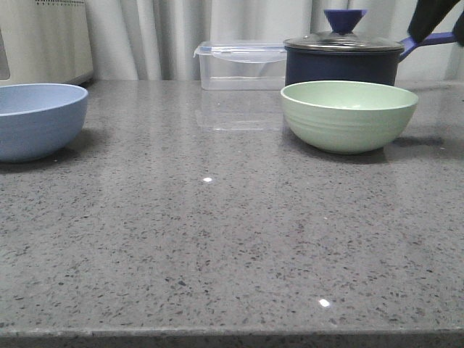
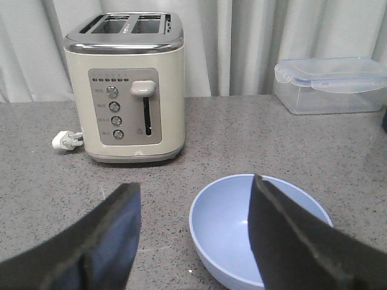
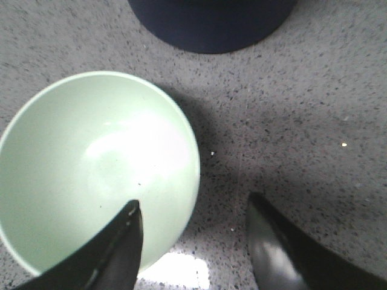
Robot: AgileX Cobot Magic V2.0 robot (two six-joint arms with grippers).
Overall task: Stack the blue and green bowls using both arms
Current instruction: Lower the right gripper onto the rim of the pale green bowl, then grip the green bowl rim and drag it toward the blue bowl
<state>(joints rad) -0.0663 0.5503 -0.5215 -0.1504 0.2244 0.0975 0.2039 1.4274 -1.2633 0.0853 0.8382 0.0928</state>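
Resting well apart on the speckled grey stone bench (image 1: 217, 254), the round matte pale-blue bowl (image 1: 36, 119) sits far left and the smooth mint-green bowl (image 1: 349, 114) right, before the navy lidded saucepan (image 1: 341, 61). Each bowl thus falls to one arm: the left gripper (image 2: 193, 241) and right gripper (image 3: 193, 248) hover with jaws open, empty, apparently lining up over the rims.

A grey speckled stone counter (image 1: 217, 239) carries everything. On its left edge sits the blue bowl (image 1: 36, 119), with a cream toaster (image 2: 124, 87) behind it (its plug lies on the surface beside it). The green bowl (image 1: 348, 114) stands right of centre, just ahead of a navy lidded saucepan (image 1: 341, 61). A clear lidded box (image 1: 241, 65) rests at the back.
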